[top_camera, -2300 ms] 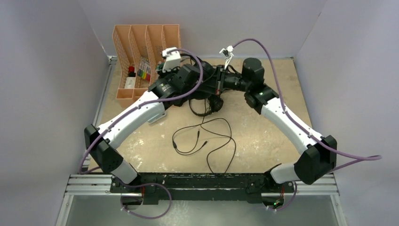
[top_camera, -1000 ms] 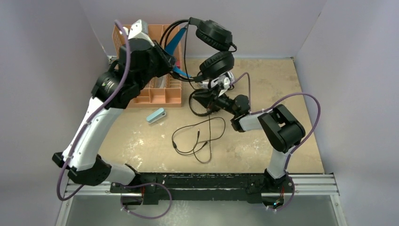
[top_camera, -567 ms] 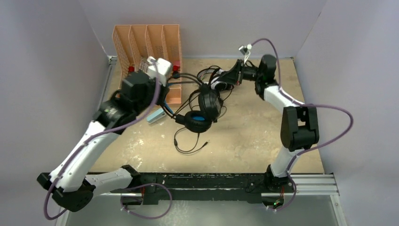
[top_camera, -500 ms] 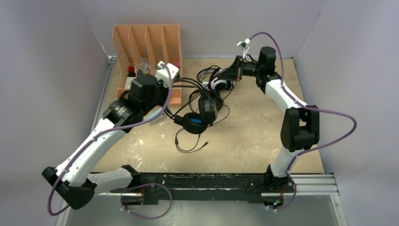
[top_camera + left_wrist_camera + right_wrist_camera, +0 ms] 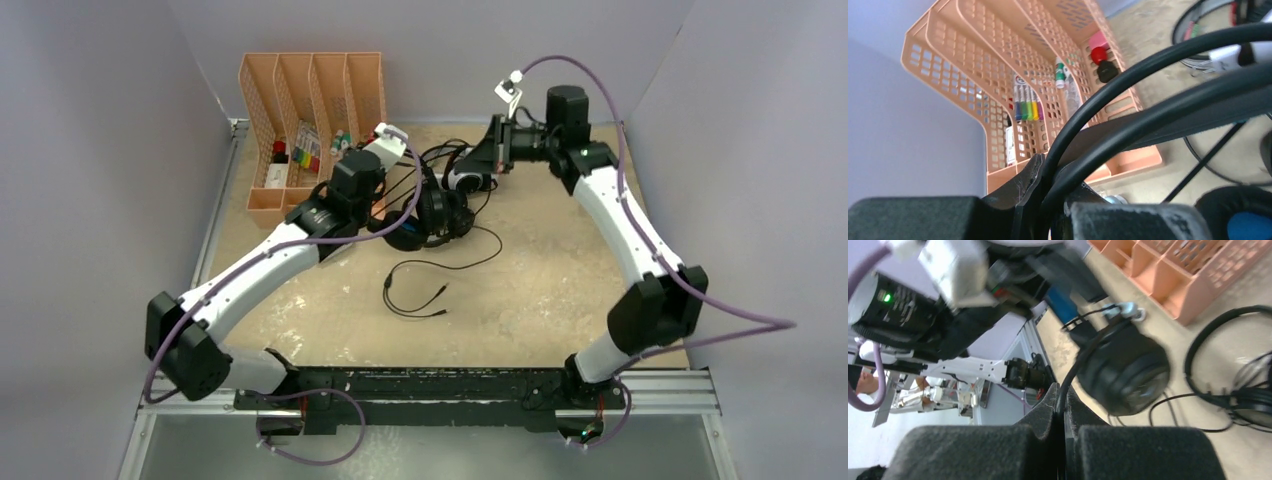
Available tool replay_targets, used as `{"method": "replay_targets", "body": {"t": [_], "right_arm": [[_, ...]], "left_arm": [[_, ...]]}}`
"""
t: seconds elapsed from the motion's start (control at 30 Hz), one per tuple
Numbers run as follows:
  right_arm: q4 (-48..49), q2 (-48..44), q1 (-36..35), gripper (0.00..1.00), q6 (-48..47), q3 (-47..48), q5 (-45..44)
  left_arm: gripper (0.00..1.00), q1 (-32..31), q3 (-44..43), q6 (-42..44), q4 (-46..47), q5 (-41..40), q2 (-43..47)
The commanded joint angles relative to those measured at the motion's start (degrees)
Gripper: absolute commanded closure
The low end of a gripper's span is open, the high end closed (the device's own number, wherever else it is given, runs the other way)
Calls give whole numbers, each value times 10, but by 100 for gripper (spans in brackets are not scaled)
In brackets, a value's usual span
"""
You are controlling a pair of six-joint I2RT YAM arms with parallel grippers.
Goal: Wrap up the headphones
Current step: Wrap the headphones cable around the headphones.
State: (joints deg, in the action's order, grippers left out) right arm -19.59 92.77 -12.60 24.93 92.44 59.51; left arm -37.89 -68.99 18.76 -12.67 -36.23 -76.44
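top external: three headsets point(image 5: 462, 180); left gripper point(image 5: 1048, 200) clamps the blue-padded headset point(image 5: 432, 215), lower than before; right gripper point(image 5: 1060, 407) pinches a cable point(image 5: 1079, 359).

Two matching arms for you; left arm point(image 5: 265, 272) and right arm point(image 5: 618, 222) both wear white curved link shells, with chunky black joint housings point(image 5: 658, 312) at elbow and shoulder; a thin purple cable point(image 5: 560, 57) runs loose along each arm in big loops; both sit on one black base rail point(image 5: 430, 380); white boxy camera block point(image 5: 392, 140) on the left wrist, smaller white bracket point(image 5: 507, 88) on the right; left fingers point(image 5: 923, 220) matte black, grainy surface; right fingers point(image 5: 973, 452) same black, rough foam-like texture; green LED point(image 5: 887, 297) lit on the left arm's round black motor housing.
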Motion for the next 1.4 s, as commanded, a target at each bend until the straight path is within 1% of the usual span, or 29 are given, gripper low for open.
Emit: {"method": "replay_targets", "body": {"t": [0.0,0.03,0.07,0.13,0.17,0.23,0.33,0.4,0.47,0.53,0.57,0.6,0.67,0.73,0.83,0.9,0.93,0.97,1.0,1.03,1.07,1.13,1.17,1.2,1.23,1.27,1.3,1.33,1.37], "right_arm": [[219,-103,-71,100,170,-110,-62],[279,-122,-91,96,204,-144,-96],[345,-139,-117,95,227,-182,-138],[457,-168,-175,93,227,-255,-245],[505,-177,-201,92,215,-287,-291],[613,-188,-241,89,181,-352,-360],[777,-182,-300,79,84,-442,-439],[885,-149,-316,75,30,-483,-448],[998,-106,-320,68,-4,-510,-456],[1058,-62,-318,60,-23,-518,-442],[1082,-43,-314,54,-35,-517,-443],[1093,-25,-305,51,-40,-509,-434],[1103,11,-284,51,-30,-482,-409],[1124,53,-261,51,-6,-456,-384],[1170,121,-225,48,37,-421,-356],[1173,160,-208,46,55,-400,-336],[1164,176,-201,48,61,-390,-331],[1153,187,-193,53,69,-381,-316],[1150,194,-186,63,82,-373,-300],[1151,200,-179,76,92,-372,-289],[1149,203,-171,84,105,-373,-282],[1098,205,-138,100,140,-359,-239],[1058,203,-110,100,168,-354,-215],[1039,199,-81,100,193,-355,-186],[1007,192,-50,100,215,-348,-154],[955,179,-19,100,218,-338,-128],[877,162,6,100,200,-318,-109],[752,147,32,100,164,-278,-101],[638,134,54,100,129,-238,-101]], "left_arm": [[100,7,-72,-108,24,-190,-48],[100,8,-87,-153,18,-209,-52],[100,7,-104,-219,5,-209,-54],[100,7,-155,-323,-42,-207,-61],[100,6,-182,-365,-74,-203,-66],[100,7,-220,-422,-107,-183,-70],[100,9,-261,-497,-133,-135,-60],[100,11,-279,-541,-139,-88,-49],[100,12,-294,-578,-145,-35,-40],[100,12,-307,-611,-161,11,-30],[100,12,-306,-627,-165,35,-20],[100,12,-301,-642,-165,62,-11],[100,13,-297,-664,-173,115,6],[100,13,-301,-677,-187,145,21],[100,12,-313,-684,-198,189,40],[100,12,-324,-684,-205,201,47],[100,13,-330,-683,-211,201,49],[100,12,-338,-681,-215,204,49],[100,12,-346,-679,-214,210,50],[100,12,-353,-678,-211,216,51],[100,13,-363,-672,-210,228,49],[100,13,-402,-645,-215,275,43],[100,12,-413,-619,-206,316,45],[100,12,-414,-588,-194,373,51],[100,12,-420,-553,-202,424,53],[100,12,-435,-513,-239,464,53],[100,12,-436,-474,-272,507,59],[100,13,-420,-440,-299,534,73],[100,12,-399,-406,-329,518,87]]}}
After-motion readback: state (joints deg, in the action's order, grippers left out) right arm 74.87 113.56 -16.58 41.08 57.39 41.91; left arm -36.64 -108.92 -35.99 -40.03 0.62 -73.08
